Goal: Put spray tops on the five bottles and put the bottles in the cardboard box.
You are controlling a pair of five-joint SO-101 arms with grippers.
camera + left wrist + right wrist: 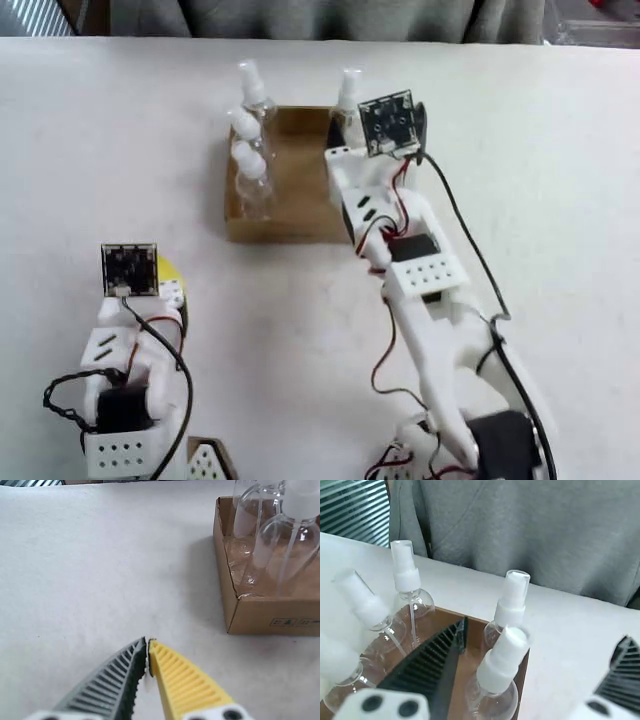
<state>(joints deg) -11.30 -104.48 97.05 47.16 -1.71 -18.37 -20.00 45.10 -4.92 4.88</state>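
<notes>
The cardboard box (290,205) sits mid-table with several clear bottles standing in it, all with white spray tops. Three bottles (248,128) line its left wall. My right arm (385,190) hangs over the box's right side. My right gripper (543,634) is open, and one capped bottle (501,662) stands between its black fingers, untouched. Another capped bottle (511,600) stands just behind it. My left gripper (147,652) is shut on nothing, low over bare table, left of the box (250,615) and nearer the front.
The white table (520,120) spreads wide around the box. Black and red cables (470,250) trail along my right arm. A small brown and white piece (205,460) lies at the front edge between the arm bases.
</notes>
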